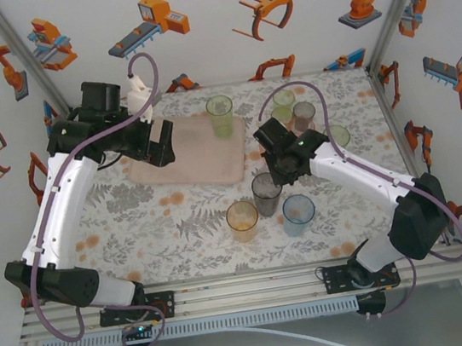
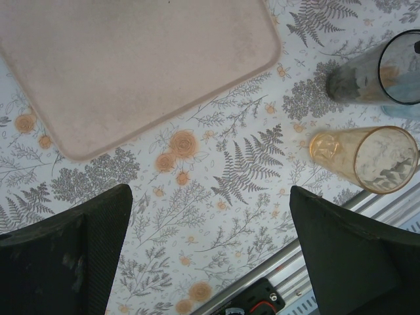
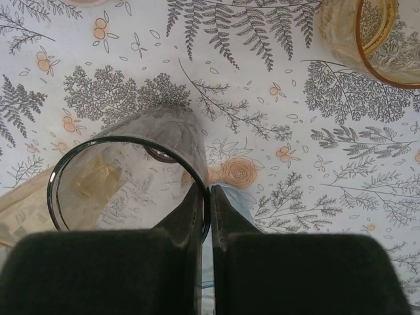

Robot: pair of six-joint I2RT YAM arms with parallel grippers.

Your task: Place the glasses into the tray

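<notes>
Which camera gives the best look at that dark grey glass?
The right wrist view: the smoky grey glass is close up there, the right gripper pinching its rim. The top external view shows the glass small, the gripper over its rim. The left wrist view catches it cut off by the frame's edge.

Tray (image 1: 204,166): it was a plain pale pink when you looked.
Table (image 1: 179,232): you had a white cloth printed with grey ferns and small orange roses.
Green tumbler (image 1: 220,114): was pale, see-through green.
Smoky grey tumbler (image 1: 266,192): was dark, translucent grey.
Orange tumbler (image 1: 242,220): was clear amber.
Blue tumbler (image 1: 298,213): was light, see-through blue.
Left pincer (image 2: 210,193): your fingers were matte black.
Walls (image 1: 222,49): were white, scattered with orange-and-blue machine drawings.
</notes>
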